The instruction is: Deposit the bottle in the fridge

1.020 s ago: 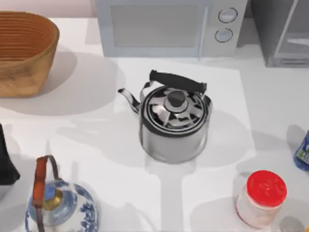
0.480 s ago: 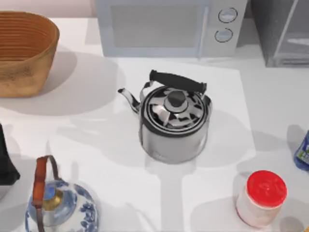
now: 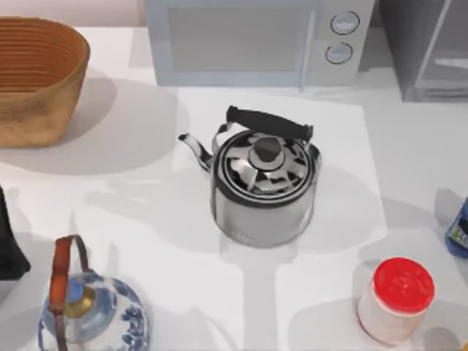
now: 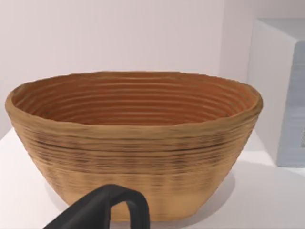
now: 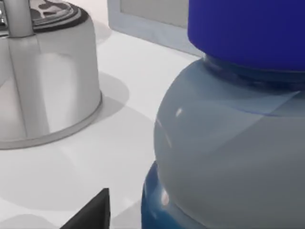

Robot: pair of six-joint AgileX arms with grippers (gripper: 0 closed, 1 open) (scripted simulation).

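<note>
Closing in on the bottle (image 5: pixel 228 119) at the table's right edge (image 3: pixel 459 232), the right gripper's finger state cannot be told; next, a firm grasp before carrying it to the fridge (image 3: pixel 428 47).

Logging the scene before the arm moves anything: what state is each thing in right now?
bottle: upright on the table at the right edge, blue cap on, not held.
fridge: back right corner, door open.
microwave: door shut.
kettle: upright, lid on.
white jar: upright, red lid on.
basket: upright, nothing inside.
teapot: upright, handle raised.
</note>
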